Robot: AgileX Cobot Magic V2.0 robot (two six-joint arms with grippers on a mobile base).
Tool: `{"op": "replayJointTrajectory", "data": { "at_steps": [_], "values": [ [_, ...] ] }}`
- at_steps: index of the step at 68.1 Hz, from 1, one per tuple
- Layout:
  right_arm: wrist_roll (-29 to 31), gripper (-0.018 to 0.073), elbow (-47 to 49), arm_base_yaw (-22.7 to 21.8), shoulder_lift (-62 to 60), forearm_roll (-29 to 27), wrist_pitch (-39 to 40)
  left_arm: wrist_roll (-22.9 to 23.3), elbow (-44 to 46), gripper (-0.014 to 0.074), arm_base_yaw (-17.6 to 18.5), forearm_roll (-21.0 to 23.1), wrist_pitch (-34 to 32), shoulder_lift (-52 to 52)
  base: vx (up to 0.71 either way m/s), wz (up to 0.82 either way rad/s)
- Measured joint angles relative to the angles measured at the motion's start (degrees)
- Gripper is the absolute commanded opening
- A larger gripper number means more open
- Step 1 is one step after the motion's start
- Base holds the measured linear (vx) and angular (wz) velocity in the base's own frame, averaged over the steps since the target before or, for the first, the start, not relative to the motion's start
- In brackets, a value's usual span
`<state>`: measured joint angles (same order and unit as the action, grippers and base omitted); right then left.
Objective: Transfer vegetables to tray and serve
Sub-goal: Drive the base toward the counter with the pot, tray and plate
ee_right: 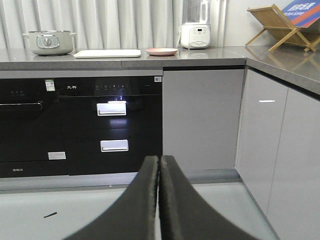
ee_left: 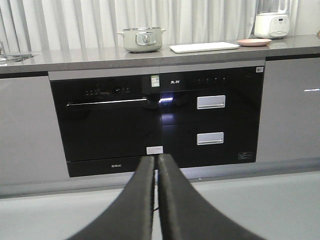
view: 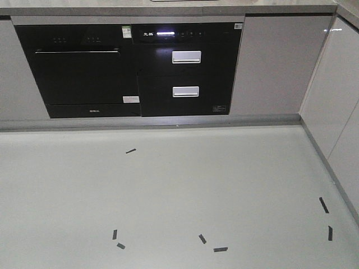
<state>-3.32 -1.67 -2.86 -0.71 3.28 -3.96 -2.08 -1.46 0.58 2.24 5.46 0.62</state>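
Standing off from worktop (ee_left: 75, 56) with left fingers (ee_left: 140, 200) and right fingers (ee_right: 142, 200) clenched on nothing, likely tucked for driving toward tray (ee_left: 204, 47); no vegetables in sight.

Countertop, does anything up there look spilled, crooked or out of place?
Nothing stands out. The pot, tray, pink plate and blender all sit level and apart on the counter, with no spill showing.
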Motion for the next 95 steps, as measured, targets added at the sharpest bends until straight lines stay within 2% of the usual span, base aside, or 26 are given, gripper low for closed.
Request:
{"op": "replayJointTrajectory", "data": {
  "at_steps": [95],
  "values": [
    [0.0,-0.0006,0.0,0.0,0.0,0.0,0.0,0.0,0.0,-0.0006,0.0,0.0,0.0,0.0,0.15,0.00]
  ]
}}
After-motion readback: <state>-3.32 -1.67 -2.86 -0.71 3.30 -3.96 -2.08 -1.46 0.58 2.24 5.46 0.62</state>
